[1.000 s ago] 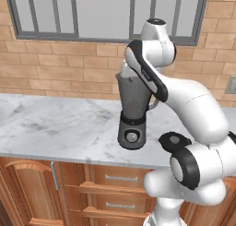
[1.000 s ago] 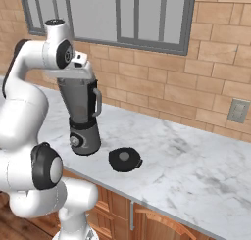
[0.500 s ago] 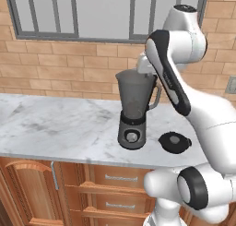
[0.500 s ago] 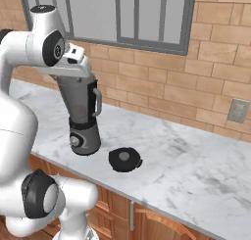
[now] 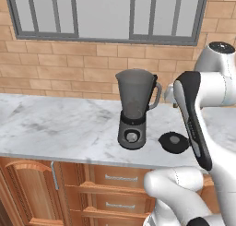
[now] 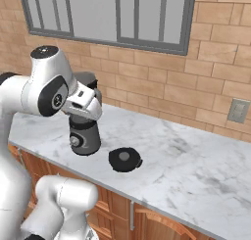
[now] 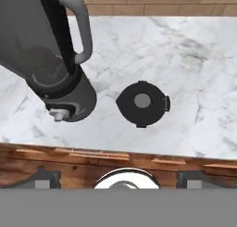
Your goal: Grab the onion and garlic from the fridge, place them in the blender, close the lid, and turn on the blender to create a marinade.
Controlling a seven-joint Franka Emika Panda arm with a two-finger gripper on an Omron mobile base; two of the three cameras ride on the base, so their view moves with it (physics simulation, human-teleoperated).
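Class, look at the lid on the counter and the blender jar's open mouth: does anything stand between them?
Nothing visible does. The lid lies flat on the counter beside the blender, apart from it, with bare marble between them; the jar's mouth is uncovered.

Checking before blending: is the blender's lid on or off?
Off. The lid lies flat on the marble counter beside the blender, whose jar mouth is uncovered.
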